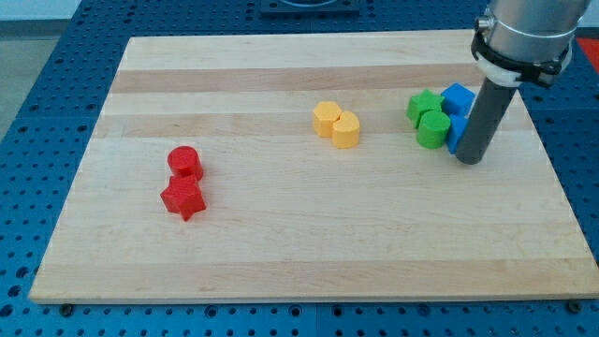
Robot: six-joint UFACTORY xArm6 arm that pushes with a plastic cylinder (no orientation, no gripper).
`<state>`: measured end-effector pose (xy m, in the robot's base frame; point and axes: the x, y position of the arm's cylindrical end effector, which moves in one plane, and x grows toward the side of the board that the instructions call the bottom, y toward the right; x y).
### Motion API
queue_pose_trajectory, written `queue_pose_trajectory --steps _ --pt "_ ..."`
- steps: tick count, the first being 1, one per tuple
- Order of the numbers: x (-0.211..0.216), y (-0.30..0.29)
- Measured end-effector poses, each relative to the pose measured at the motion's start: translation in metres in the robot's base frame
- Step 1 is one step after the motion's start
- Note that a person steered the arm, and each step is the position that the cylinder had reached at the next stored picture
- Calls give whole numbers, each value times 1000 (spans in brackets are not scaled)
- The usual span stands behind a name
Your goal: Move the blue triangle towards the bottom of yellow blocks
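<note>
Two yellow blocks sit together near the board's middle top: a yellow hexagon and a yellow heart-like block just right of it. At the view's right, two blue blocks lie in a cluster: a blue cube-like block and a blue block below it, mostly hidden by the rod; which is the triangle I cannot tell. My tip rests on the board, touching the right side of the lower blue block.
A green star and a green cylinder press against the blue blocks' left side. A red cylinder and a red star sit at the view's left. The wooden board ends near the cluster's right.
</note>
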<state>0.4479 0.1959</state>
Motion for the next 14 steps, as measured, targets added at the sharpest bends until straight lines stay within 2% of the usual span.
queue_pose_trajectory --steps 3,4,5,6,7,8,12,13,14 --pt "-3 10" --pt "-4 42" --pt "-32 89" --pt "-78 133" --pt "-106 150" --pt "-109 148" --pt "-86 150" --pt "-38 149" --pt "-23 149"
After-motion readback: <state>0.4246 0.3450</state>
